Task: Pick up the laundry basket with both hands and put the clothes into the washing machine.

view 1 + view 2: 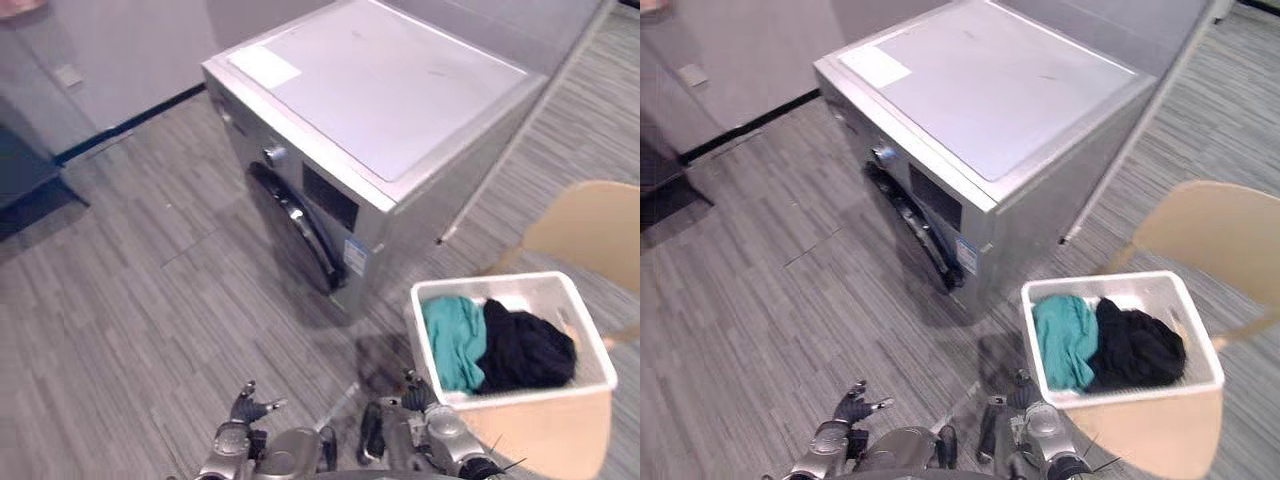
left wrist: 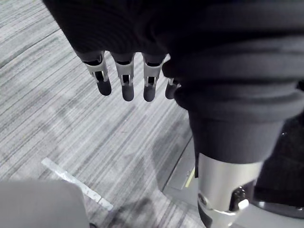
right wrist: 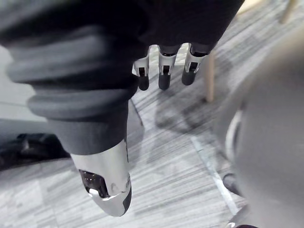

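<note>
The basket of clothes sits on the chair beside the washer; left hand and right hand hang slack-fingered, empty.

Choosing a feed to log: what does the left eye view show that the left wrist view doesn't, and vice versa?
Left eye view adds the laundry basket of clothes on a tan chair. Left wrist view adds the fingers of the left hand up close, straight, holding nothing. Shared: the left hand, the washing machine and grey striped floor.
</note>
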